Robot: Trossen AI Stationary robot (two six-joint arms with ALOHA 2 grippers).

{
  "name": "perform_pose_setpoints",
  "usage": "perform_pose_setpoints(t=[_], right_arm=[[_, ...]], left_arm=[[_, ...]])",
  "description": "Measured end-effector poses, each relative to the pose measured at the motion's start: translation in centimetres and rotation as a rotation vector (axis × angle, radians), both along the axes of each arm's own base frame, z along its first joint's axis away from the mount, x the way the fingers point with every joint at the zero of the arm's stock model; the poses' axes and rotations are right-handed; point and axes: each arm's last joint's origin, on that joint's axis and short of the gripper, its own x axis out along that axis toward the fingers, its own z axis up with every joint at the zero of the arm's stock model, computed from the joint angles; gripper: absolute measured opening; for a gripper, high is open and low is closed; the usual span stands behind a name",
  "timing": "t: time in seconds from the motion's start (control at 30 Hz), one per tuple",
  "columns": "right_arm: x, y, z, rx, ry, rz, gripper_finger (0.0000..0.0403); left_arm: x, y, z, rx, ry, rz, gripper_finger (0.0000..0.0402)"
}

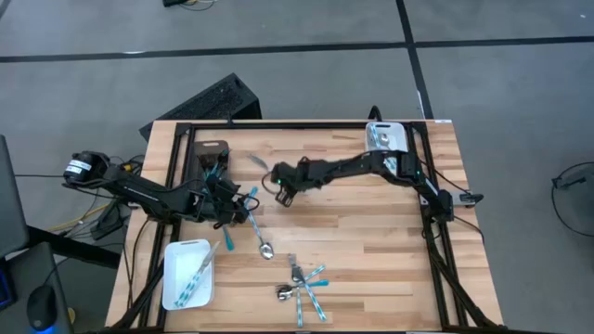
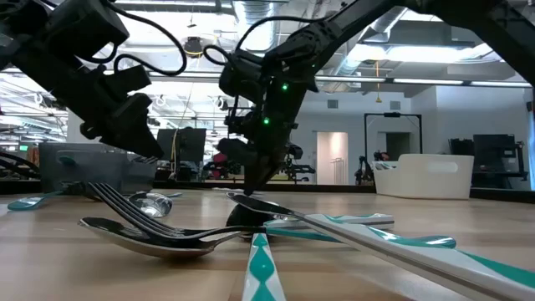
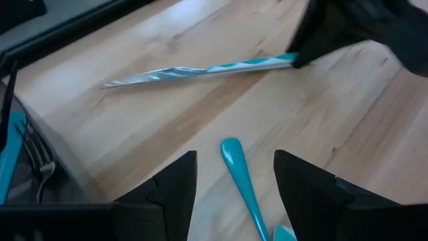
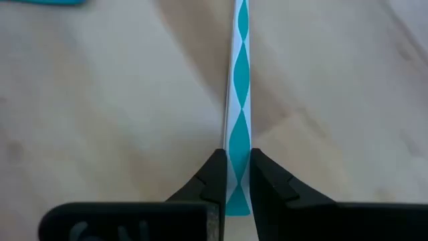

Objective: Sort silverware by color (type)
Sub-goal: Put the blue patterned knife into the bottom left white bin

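Note:
A knife with a teal-and-white patterned handle lies on the wooden table, left of centre. My right gripper is shut on its handle end and shows as a dark shape in the left wrist view. My left gripper stands open. Its fingers are on either side of the teal handle end of a spoon without touching it. The spoon lies flat, bowl toward the near edge. More silverware lies in a pile near the front edge. My right gripper pinches the knife's handle near its free end, one finger on each long edge. The fingers come slanting down from the table's right side, in line with the handle. The knife lies on the table, blade pointing away from the gripper.
A dark grey tray with forks stands at the far left, close to my left gripper. A white tray with teal-handled pieces sits at the near left. Another white tray is at the far right.

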Motion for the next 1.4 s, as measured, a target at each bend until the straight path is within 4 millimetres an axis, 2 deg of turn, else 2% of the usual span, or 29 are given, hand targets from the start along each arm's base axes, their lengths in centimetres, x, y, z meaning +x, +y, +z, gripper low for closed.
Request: perform_pose_setpoints(t=[0.1, 0.23, 0.33, 0.43, 0.53, 0.67, 0.83, 0.93, 1.07, 1.4], right_arm=[[-0.2, 1.7, -0.7, -0.050, -0.013, -0.016, 0.0069], [-1.4, 3.2, -1.2, -0.090, -0.067, -0.067, 0.0069], [-3.1, 4.0, -1.2, -0.102, -0.141, -0.090, 0.0069], [-4.8, 4.3, -0.1, -0.106, -0.295, -0.095, 0.0069], [-6.0, 4.7, 1.3, -0.146, -0.491, -0.047, 0.0069], [-6.9, 5.9, 1.5, -0.201, -0.660, 0.033, 0.0069], [-6.3, 8.4, 2.1, -0.285, -0.788, 0.162, 0.0069], [-6.1, 9.8, 1.8, -0.344, -0.814, 0.208, 0.0069], [-6.2, 11.2, 1.3, -0.449, -0.791, 0.129, 0.0069], [-6.4, 11.4, 0.4, -0.594, -0.667, 0.114, 0.0069]], left_arm=[[-0.2, -0.3, -0.1, -0.014, -0.001, 0.006, 0.0183], [-0.2, -0.5, -0.1, -0.021, -0.014, 0.007, 0.0177], [-0.1, -0.5, 0.0, -0.022, -0.028, 0.010, 0.0174], [0.0, -0.4, 0.1, 0.005, -0.044, 0.023, 0.0174], [0.4, -0.4, 0.5, 0.036, -0.079, 0.006, 0.0174], [1.3, -0.7, 1.4, 0.077, -0.147, -0.063, 0.0174], [2.3, -0.9, 2.8, 0.128, -0.242, -0.138, 0.0174], [2.5, -1.0, 3.3, 0.145, -0.289, -0.143, 0.0174], [2.7, -1.1, 3.8, 0.161, -0.325, -0.169, 0.0174], [3.3, -0.8, 5.4, 0.276, -0.393, -0.201, 0.0175]])
